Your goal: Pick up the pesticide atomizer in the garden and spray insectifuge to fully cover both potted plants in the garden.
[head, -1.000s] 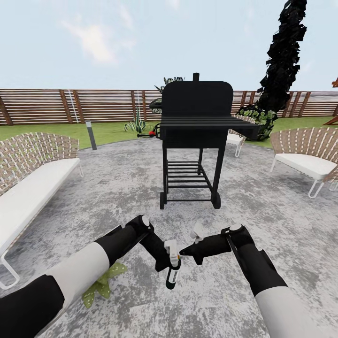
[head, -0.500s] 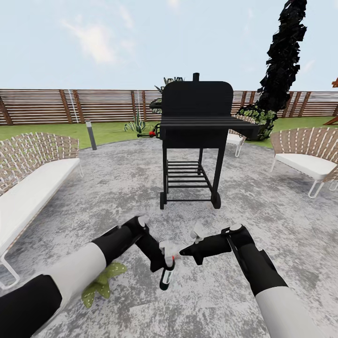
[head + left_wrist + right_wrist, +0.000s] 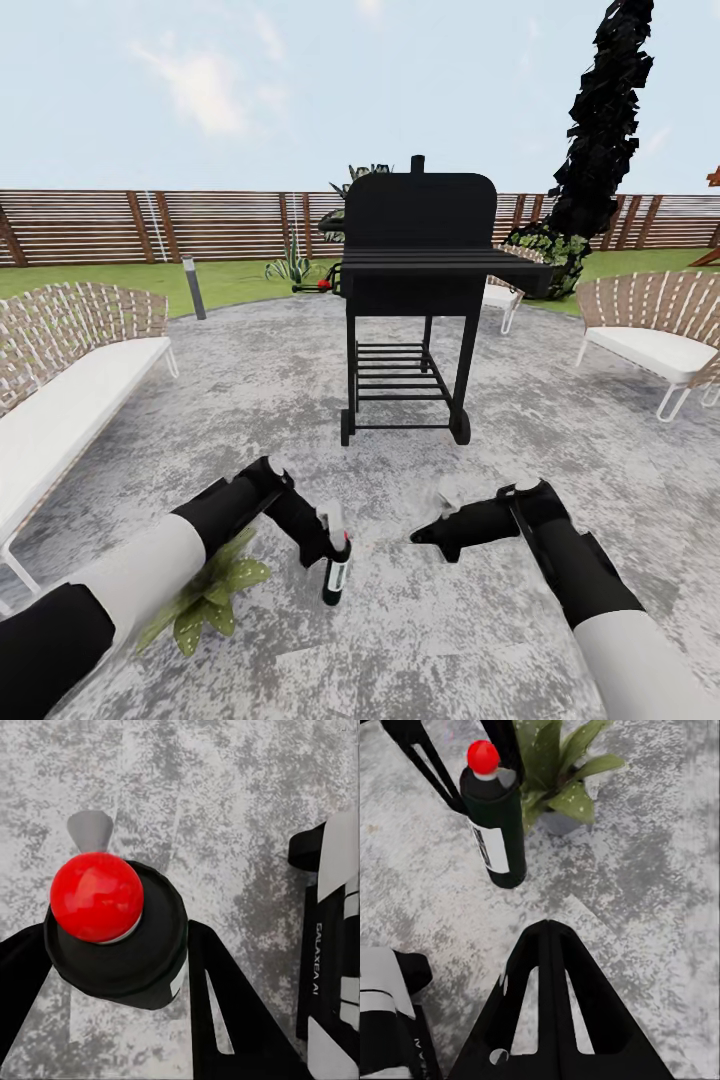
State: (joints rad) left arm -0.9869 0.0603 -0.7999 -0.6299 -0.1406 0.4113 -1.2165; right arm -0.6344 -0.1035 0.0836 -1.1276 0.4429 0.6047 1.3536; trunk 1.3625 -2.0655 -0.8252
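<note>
The pesticide atomizer, dark green with a red knob on its black top, hangs upright just above the paved patio. My left gripper is shut on its upper part. In the left wrist view its fingers flank the atomizer. One potted plant sits under my left forearm, just left of the atomizer. The right wrist view shows the atomizer in front of this potted plant. My right gripper is shut and empty, a hand's width right of the atomizer; its tip points at the paving.
A black grill stands ahead in the middle of the patio. A white bench lines the left side and chairs stand at the right. A grey lamp post, a spiky plant and the wooden fence lie beyond.
My left arm has swung left with the atomizer, bringing it closer to the potted plant. My right gripper has shifted slightly right and lower.
</note>
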